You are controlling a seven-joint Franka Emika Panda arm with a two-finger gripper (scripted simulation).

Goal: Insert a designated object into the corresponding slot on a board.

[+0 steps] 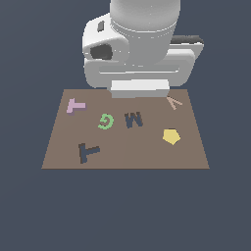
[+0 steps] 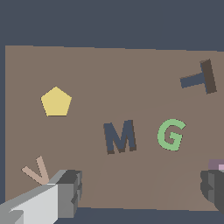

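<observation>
The pale pink T-shaped designated object (image 1: 76, 106) lies flat near the board's far corner, on the exterior view's left. In the wrist view only a sliver of the pink T (image 2: 217, 165) shows, above one dark fingertip (image 2: 213, 192). The dark T-shaped slot (image 1: 88, 152) (image 2: 199, 78) sits near the front edge on the same side of the brown board (image 1: 147, 152) (image 2: 109, 74). My gripper (image 2: 142, 189) is open, its fingers far apart with nothing between them, above the board's far edge. In the exterior view the white hand hides the fingers.
A green G (image 1: 105, 120) (image 2: 171, 134) and a dark M-shaped recess (image 1: 133, 119) (image 2: 119, 137) lie mid-board. A yellow pentagon (image 1: 171, 136) (image 2: 56, 102) and a tan V (image 1: 174, 102) (image 2: 37, 170) are on the exterior view's right. Dark floor surrounds the board.
</observation>
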